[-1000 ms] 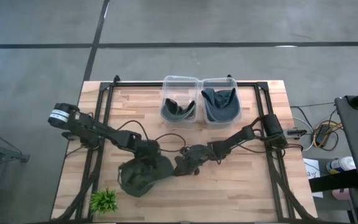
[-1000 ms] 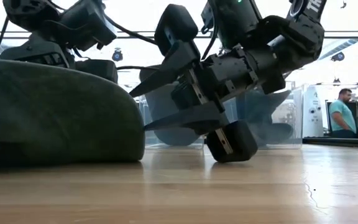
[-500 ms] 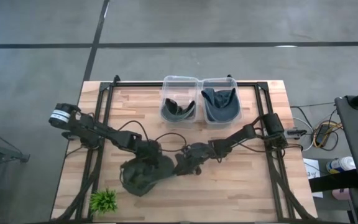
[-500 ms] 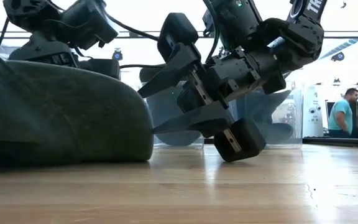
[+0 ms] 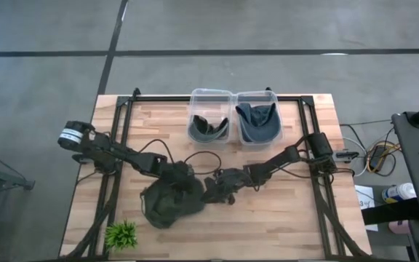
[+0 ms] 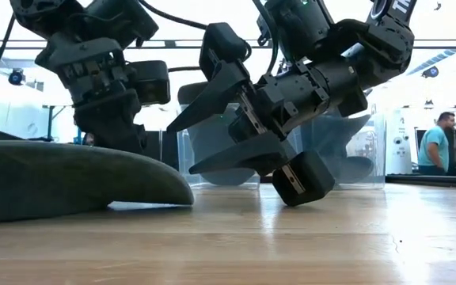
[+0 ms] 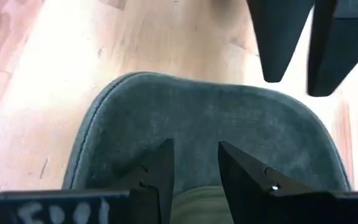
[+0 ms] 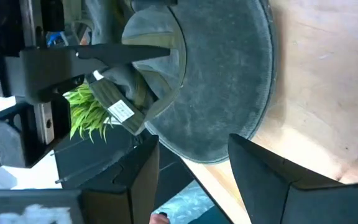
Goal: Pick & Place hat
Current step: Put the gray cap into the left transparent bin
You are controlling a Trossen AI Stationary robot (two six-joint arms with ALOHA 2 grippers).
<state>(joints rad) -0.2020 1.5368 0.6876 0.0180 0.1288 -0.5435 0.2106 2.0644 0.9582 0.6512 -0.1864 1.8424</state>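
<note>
A pale wooden worktop [image 5: 282, 218] framed by black rails stands on a grey concrete floor, with glass-walled rooms and a person in a teal shirt [image 6: 435, 142] visible far behind at table level. Near the front of the worktop lies the dark green hat [image 5: 167, 204], brim spread flat on the wood, where both arms meet over it. The left gripper [image 7: 193, 163] is down on the hat's crown, its fingers [image 7: 160, 167] part open, with no fold of olive fabric between them. The right gripper [image 6: 232, 120] sits tilted just beside the brim's edge, fingers [image 6: 208, 99] part open and holding nothing; it appears placed there to take the brim or steady the hat as it comes up. At the back of the worktop two clear plastic bins stand side by side and touching: the left bin [image 5: 210, 96] holds a dark curled item, the right bin [image 5: 257, 96] a dark blue cap, which suggests the bins are where hats are meant to go. A small artificial green plant [image 5: 121, 234] stands at the front left corner, apart from the work. Count: two arms, two bins, one loose hat on the wood, one plant.
</note>
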